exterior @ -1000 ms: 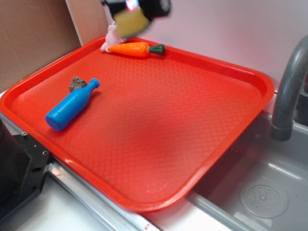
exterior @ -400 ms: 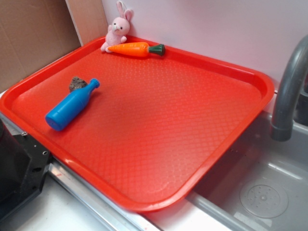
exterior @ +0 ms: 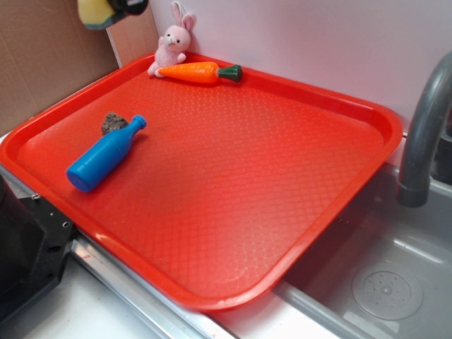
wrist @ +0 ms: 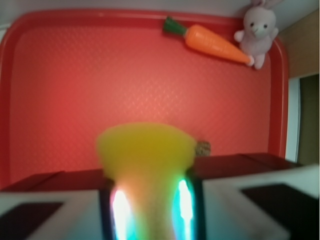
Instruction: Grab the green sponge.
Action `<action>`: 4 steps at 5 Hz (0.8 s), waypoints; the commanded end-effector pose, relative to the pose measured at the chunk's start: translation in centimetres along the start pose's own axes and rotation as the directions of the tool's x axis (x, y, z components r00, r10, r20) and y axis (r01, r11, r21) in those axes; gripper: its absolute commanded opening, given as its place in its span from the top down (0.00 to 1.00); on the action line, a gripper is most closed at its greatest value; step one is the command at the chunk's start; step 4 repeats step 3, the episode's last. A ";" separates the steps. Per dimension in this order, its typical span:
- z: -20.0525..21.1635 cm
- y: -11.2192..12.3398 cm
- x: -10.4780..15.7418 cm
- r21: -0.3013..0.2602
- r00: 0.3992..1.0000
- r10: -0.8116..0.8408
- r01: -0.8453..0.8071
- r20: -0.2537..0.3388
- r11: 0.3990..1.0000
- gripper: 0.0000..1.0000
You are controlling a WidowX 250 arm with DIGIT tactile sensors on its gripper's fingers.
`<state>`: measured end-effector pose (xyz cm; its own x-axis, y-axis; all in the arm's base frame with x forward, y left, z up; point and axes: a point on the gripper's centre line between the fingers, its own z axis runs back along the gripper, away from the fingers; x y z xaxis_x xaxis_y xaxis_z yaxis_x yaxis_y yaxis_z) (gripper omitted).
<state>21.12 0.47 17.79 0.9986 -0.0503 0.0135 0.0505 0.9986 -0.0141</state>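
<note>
The green sponge [wrist: 145,150], a yellow foam block, is squeezed between the two fingers of my gripper [wrist: 149,200] and fills the lower middle of the wrist view. In the exterior view the sponge [exterior: 95,13] and the gripper [exterior: 116,7] show only at the top left edge, high above the red tray's far left corner. The gripper is shut on the sponge and holds it well above the tray [exterior: 282,176].
On the tray lie a blue bottle [exterior: 106,154] with a small brown-grey rocky lump [exterior: 113,123] by its neck, an orange carrot [exterior: 198,72] and a pink bunny [exterior: 171,44] at the far edge. A grey faucet [exterior: 424,134] and a sink [exterior: 388,282] stand to the right.
The gripper with the sponge left the exterior view from above the bunny, then came back at the top left corner, further left.
</note>
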 end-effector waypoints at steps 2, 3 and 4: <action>-0.3 0.6 1.9 0.005 0.999 0.032 -0.032 -0.007 0.999 1.00; -0.7 0.9 2.0 0.011 0.998 0.052 -0.052 -0.020 0.999 1.00; -0.7 0.9 2.0 0.011 0.998 0.052 -0.052 -0.020 0.999 1.00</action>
